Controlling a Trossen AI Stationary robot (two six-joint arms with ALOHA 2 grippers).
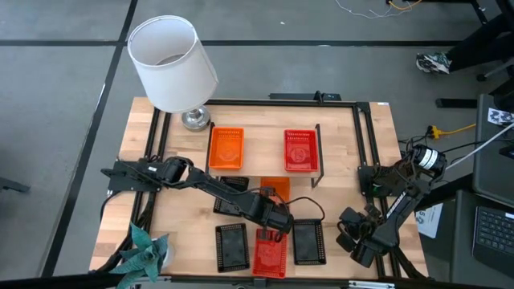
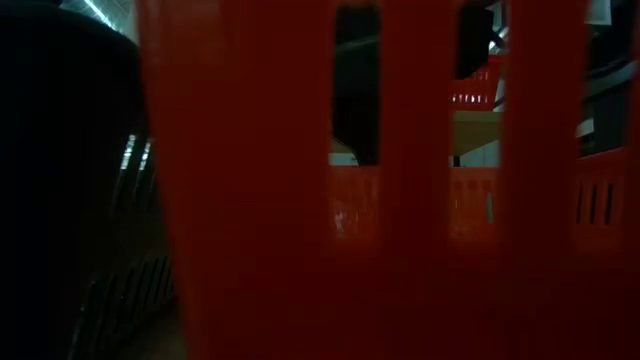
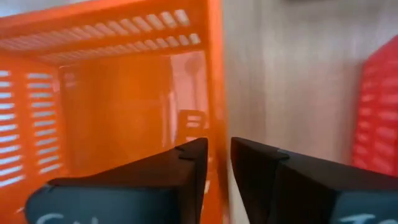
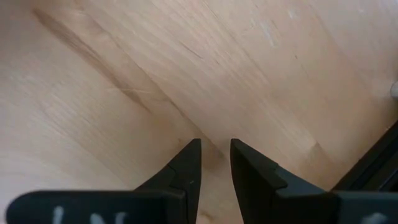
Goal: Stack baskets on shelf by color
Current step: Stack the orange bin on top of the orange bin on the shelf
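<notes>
On the shelf (image 1: pixel 263 160) sit an orange basket (image 1: pixel 226 148) and a red basket (image 1: pixel 300 151). Just in front of the shelf is a second orange basket (image 1: pixel 279 188), with my left gripper (image 3: pixel 219 146) shut on its wall. Near the front edge lie a red basket (image 1: pixel 269 253) and two black baskets (image 1: pixel 233 245) (image 1: pixel 308 241). A third black basket (image 1: pixel 231 197) lies half under my left arm. My right gripper (image 4: pixel 215 146) waits at the table's right, open by a narrow gap, over bare wood. My left gripper has one finger (image 3: pixel 186 162) inside the orange basket and the other outside. The basket's side wall (image 3: pixel 215 118) is pinched between them at its rim. The fingers slant down from above. Whether the basket's bottom rests on the table, I cannot tell.
A lamp with a white shade (image 1: pixel 173 64) stands at the far left corner. A teal plant (image 1: pixel 144 249) stands at the near left. A black metal frame (image 1: pixel 361 136) runs round the table. In the low view the front red basket (image 2: pixel 400 250) blocks most of the scene.
</notes>
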